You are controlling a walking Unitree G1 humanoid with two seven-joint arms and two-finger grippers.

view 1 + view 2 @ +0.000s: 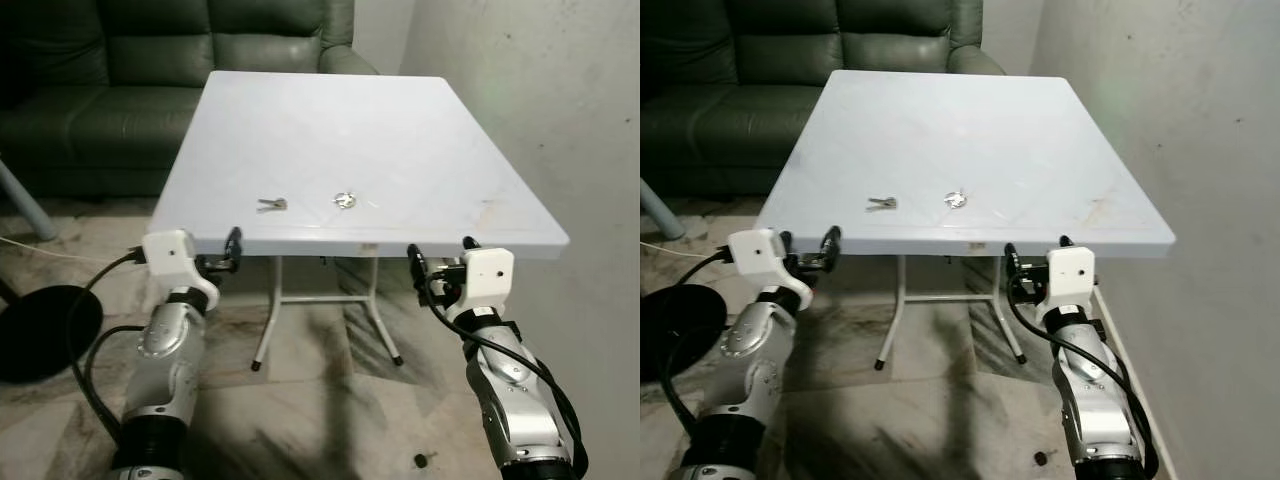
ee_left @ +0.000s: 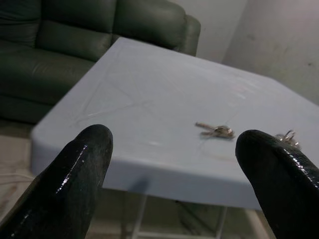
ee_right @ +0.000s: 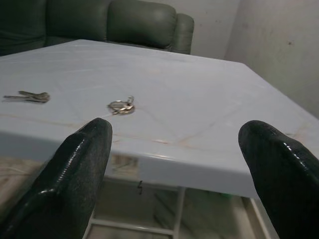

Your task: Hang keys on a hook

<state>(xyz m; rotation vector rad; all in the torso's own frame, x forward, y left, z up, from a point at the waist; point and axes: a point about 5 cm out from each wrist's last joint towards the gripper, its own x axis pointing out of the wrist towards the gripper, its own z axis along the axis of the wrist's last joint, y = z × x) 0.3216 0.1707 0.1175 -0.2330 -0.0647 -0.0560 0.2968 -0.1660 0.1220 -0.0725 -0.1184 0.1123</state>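
A small bunch of keys lies flat near the front edge of the white square table. A small metal ring piece rests a little to its right. My left gripper is held just in front of the table's front left edge, a little above the top, fingers open and holding nothing. My right gripper is at the front right edge at the same height, also open. The left wrist view has the keys ahead between the fingers. In the right wrist view, the ring piece lies ahead.
A dark green sofa stands behind the table. A bare wall runs close along the right side. A black round base and a cable lie on the tiled floor at the left. The table's white legs are below.
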